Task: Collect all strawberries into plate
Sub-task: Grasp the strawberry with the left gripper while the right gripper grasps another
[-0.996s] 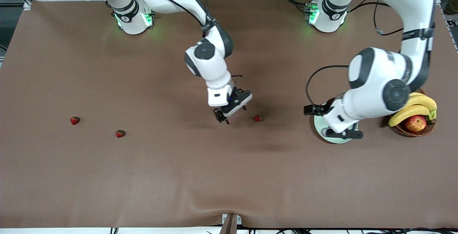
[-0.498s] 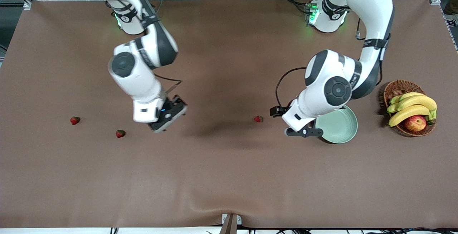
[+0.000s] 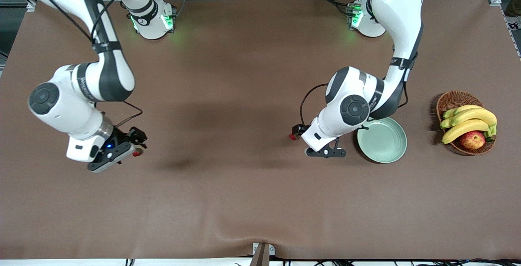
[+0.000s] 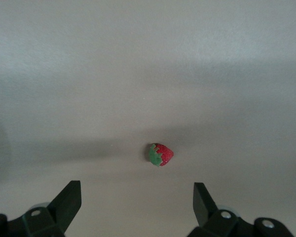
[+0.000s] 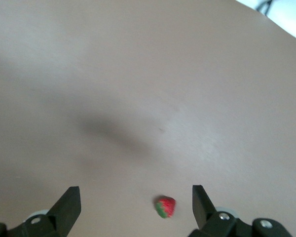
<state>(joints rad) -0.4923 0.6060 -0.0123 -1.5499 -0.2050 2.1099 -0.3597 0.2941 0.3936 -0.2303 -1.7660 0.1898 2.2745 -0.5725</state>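
The left gripper point(image 3: 325, 152) hangs low over the middle of the desk point(image 3: 244, 201) with its fingers spread wide and nothing between them. It is just beside the plate point(image 3: 386, 146), which lies bare toward the left arm's end of the desk. The strawberry nearest the plate point(image 3: 292, 137) lies on the desk just off this gripper, on the side away from the plate. In the left wrist view it sits ahead of the open fingers and roughly midway between them. The next move is probably a short advance and a drop straight onto the berry, with little sideways correction.

The right gripper point(image 3: 110, 157) is also spread and empty. It hovers near the right arm's end of the desk with a second strawberry point(image 3: 137, 152) just beside it, and its wrist view shows a berry between the fingers. A third berry cannot be seen; the right arm may be hiding it. Each arm is nearest its own berry, so no reaching across looks necessary.
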